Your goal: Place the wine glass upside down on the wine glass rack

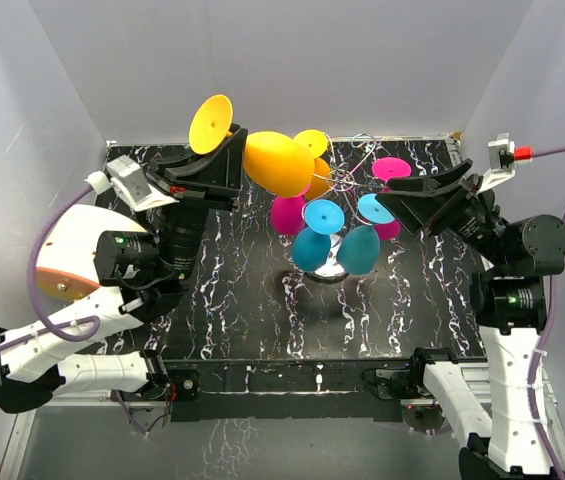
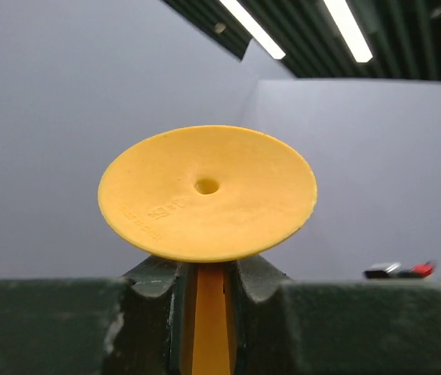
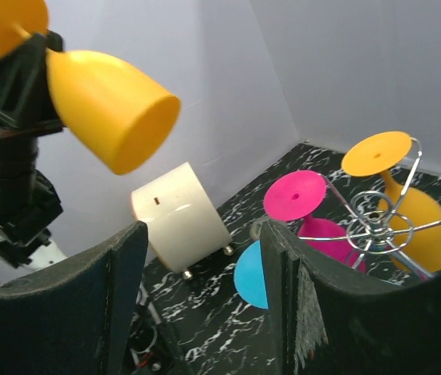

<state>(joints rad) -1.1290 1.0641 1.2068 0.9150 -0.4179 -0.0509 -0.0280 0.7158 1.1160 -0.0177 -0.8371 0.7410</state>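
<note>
Bystanders on and around the black marbled table (image 1: 252, 300).

Several coloured glasses are seen hung bowl-down from the wine glass rack (image 1: 347, 180) near the middle of the table. Two blue glasses (image 1: 312, 250) are placed side by side on the near side, pink glasses (image 1: 287, 215) are seen to the left and to the right, and a hung yellow glass (image 1: 310, 142) is found at the far side. A white drum-shaped object (image 1: 72, 250) with an orange face is set by the left wall, at the table's left side. The scene is enclosed by plain pale walls (image 1: 362, 60). Strip lights (image 2: 259, 31) are seen overhead in the left wrist view.
</note>
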